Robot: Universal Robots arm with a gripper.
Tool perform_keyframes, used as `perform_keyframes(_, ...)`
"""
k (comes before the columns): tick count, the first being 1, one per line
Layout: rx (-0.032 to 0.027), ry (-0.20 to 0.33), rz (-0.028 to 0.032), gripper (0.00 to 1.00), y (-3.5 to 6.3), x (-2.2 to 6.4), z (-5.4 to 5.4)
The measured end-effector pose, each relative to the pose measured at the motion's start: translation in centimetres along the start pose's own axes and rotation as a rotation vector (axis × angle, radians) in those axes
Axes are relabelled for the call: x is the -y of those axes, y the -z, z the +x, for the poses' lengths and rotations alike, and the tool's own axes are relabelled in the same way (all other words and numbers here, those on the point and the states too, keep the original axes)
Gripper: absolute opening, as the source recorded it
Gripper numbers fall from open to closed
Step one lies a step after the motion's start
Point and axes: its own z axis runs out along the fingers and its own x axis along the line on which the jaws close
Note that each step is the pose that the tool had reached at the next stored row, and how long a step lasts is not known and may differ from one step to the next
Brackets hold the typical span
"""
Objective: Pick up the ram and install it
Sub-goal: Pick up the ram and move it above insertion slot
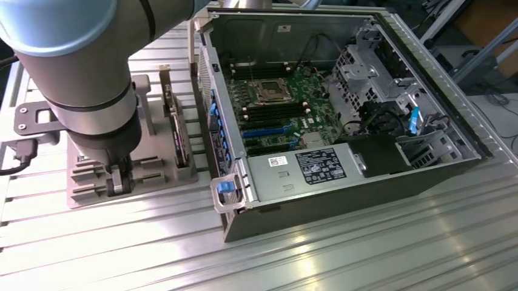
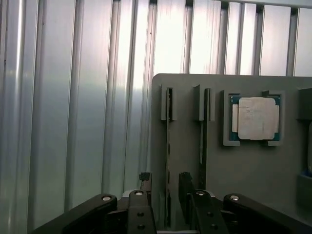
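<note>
Pick-up step in hand; grasp not yet made, install not begun. End effector low over grey parts holder, jaws part open, gripping nothing. Ram stands edge-on in slot near holder's edge, between fingers, with a gap either side and no contact visible. Processor chip sits in holder's recess, apart from ram. Open computer case beside holder on tabletop, motherboard exposed. Judgement: next move calls for a centred squeeze, square on stick's flat faces, no tilt against slot walls.
</note>
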Motion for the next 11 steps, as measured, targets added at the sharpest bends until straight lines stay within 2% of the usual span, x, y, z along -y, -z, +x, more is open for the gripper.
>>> perform_keyframes(3,0.0001,0.000,0.0001,0.36,-1.08,-0.62,-0.3)
perform_keyframes(6,0.0000,0.000,0.0001,0.36,-2.05,-0.77,-0.3)
perform_keyframes(11,0.0000,0.000,0.0000,0.35,-2.28,-0.78,-0.3)
